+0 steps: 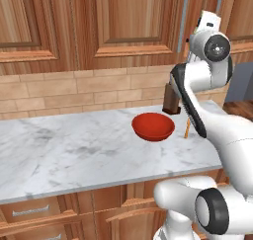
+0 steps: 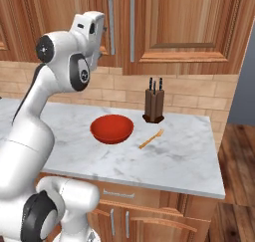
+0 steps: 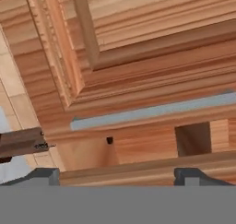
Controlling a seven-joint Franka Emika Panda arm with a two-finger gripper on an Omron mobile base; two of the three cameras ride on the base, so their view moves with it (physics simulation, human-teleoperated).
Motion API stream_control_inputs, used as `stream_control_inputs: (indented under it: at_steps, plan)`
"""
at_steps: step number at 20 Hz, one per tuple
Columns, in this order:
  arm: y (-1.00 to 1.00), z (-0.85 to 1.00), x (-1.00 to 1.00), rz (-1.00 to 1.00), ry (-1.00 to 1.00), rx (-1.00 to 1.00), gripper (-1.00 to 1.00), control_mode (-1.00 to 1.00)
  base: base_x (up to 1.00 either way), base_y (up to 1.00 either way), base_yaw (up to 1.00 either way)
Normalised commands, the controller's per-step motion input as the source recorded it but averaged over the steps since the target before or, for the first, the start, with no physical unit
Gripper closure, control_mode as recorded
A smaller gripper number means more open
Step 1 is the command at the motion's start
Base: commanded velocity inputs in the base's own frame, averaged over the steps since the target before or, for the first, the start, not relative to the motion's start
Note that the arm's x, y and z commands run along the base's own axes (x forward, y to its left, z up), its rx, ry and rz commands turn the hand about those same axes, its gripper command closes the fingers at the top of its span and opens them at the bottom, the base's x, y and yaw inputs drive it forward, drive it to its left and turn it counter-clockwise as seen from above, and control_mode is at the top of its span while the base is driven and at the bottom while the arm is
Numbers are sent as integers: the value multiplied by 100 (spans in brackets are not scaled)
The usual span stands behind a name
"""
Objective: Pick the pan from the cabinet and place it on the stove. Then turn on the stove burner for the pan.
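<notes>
Even, bright rendered light, soft shadows, slightly coarse pixels throughout.

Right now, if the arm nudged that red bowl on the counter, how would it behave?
The red bowl looks shallow with a rounded underside, so it would probably slide or rock rather than tip. The marble counter seems smooth, offering little grip. It looks rigid.
</notes>
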Motion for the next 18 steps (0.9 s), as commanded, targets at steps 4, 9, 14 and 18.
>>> stream_control_inputs:
  at_steps: [4,9,14,18]
  plan:
    - [0,0,23,-29,0,-24,-100,-100,0,0,0]
    - [-3,0,15,-24,1,-15,-100,-100,0,0,0]
    - [-9,0,2,-22,0,-10,-100,-100,0,0,0]
    - [-3,3,17,-16,0,-7,-100,-100,0,0,0]
